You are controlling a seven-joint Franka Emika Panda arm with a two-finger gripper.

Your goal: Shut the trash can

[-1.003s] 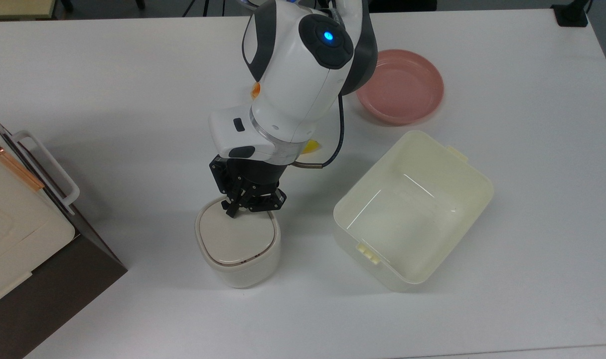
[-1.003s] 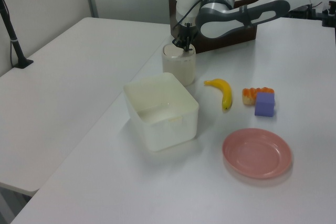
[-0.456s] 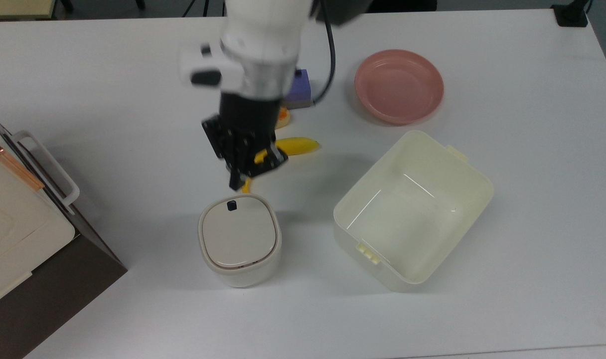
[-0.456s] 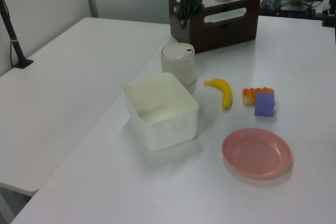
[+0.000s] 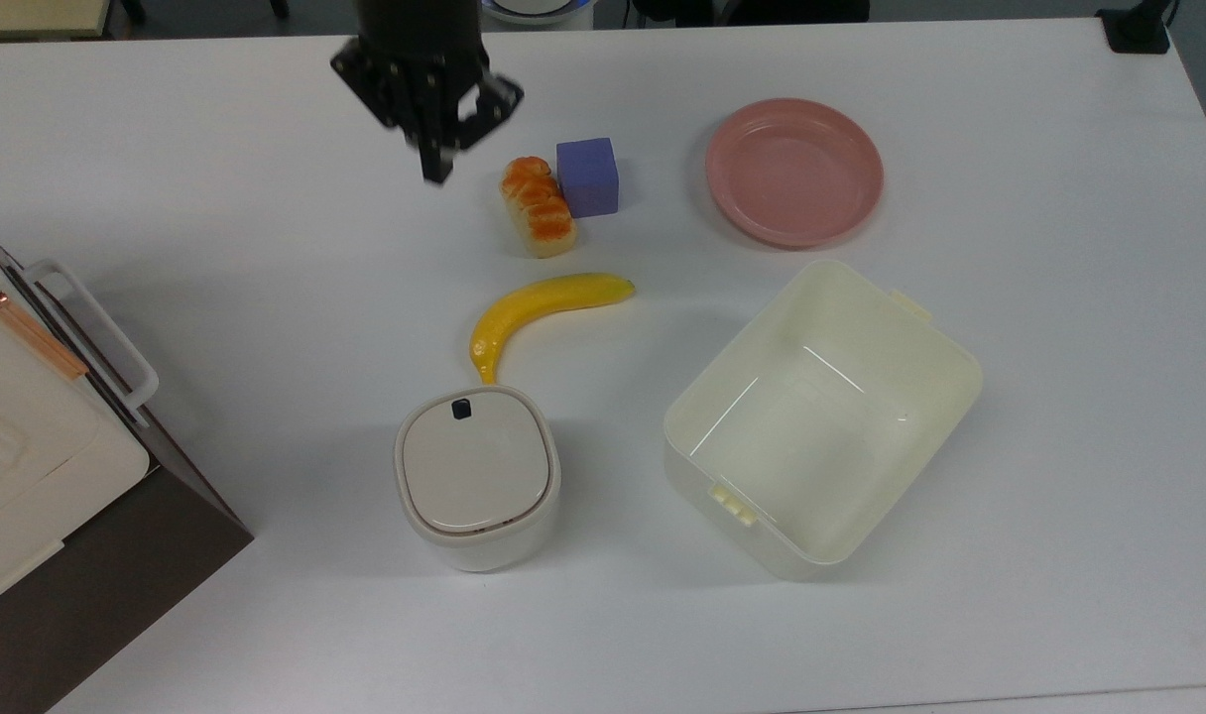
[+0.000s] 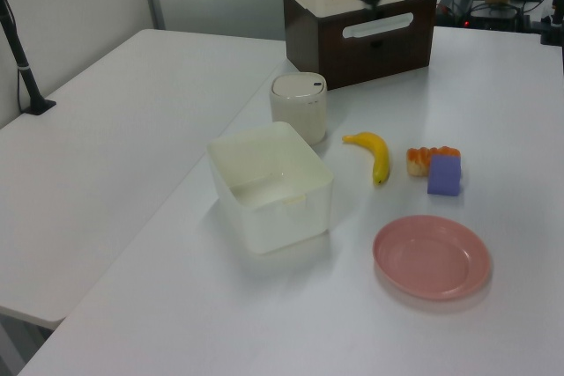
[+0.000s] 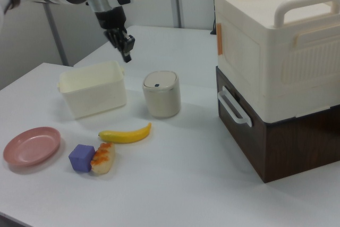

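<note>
1. Top view tells the story: a second ago the claw [image 5: 432, 164] was pressing down on the lid of the trash can [image 5: 477, 476], half a second ago it was already lifting off, and now it's way up by the top edge, well clear of the can and above the bread [image 5: 538, 206].
2. The lid [image 5: 474, 464] now sits flat and flush inside the rim all the way around, no gap that I can see. So I'd say the closing is basically done and the arm is just backing away.
3. Claw state: fingers pinched together or nearly so, holding nothing.
4. Where the can is: standing upright on the worktop [image 5: 216, 278], just below the banana [image 5: 534, 309] tip in the top view, with the cream tub [image 5: 821, 416] off to the top view's right and the brown-and-cream box [image 5: 58, 476] on the top view's left.
5. Which way it points: it's a rounded square, so no real long axis across the top; its main axis is just straight up. The little dark button [image 5: 460, 407] sits on the edge facing the banana, so the hinge is probably on the opposite side, though I can't actually see one.
</note>
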